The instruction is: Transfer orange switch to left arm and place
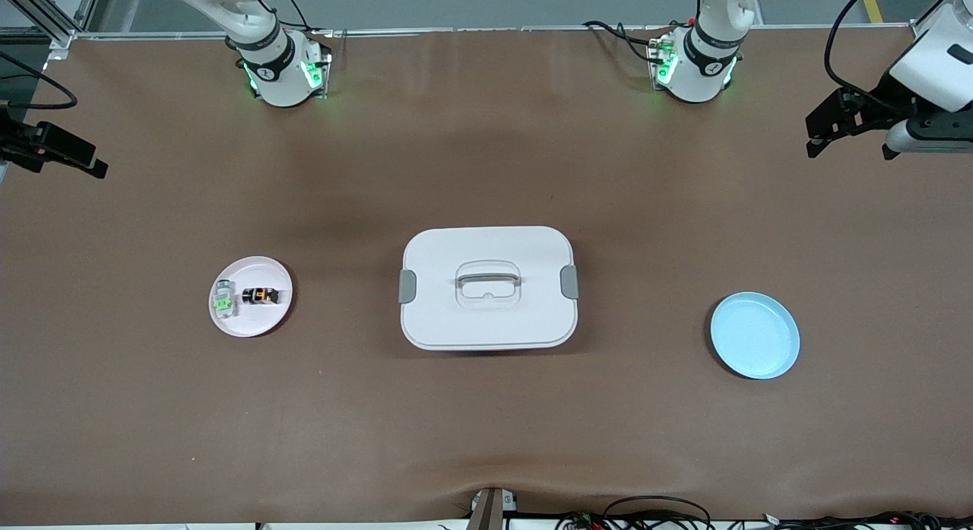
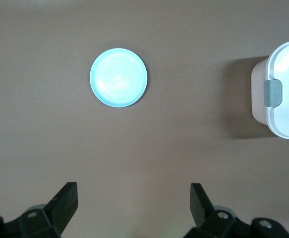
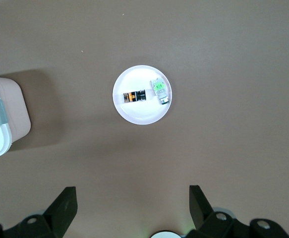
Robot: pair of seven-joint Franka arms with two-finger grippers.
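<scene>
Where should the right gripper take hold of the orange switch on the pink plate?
Probably from above, across the narrow sides of the orange switch: it lies flat on the pink plate, with the green switch close beside one end, so gripping lengthwise looks cramped.

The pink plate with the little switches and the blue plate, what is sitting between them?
In the front view, the big white box with grey latches sits on the table between the pink plate and the blue plate. Bare brown table shows on each side of it.

Robotics lab: two bench-mounted arms, brown-covered table, aluminium framing, loose cables.
</scene>
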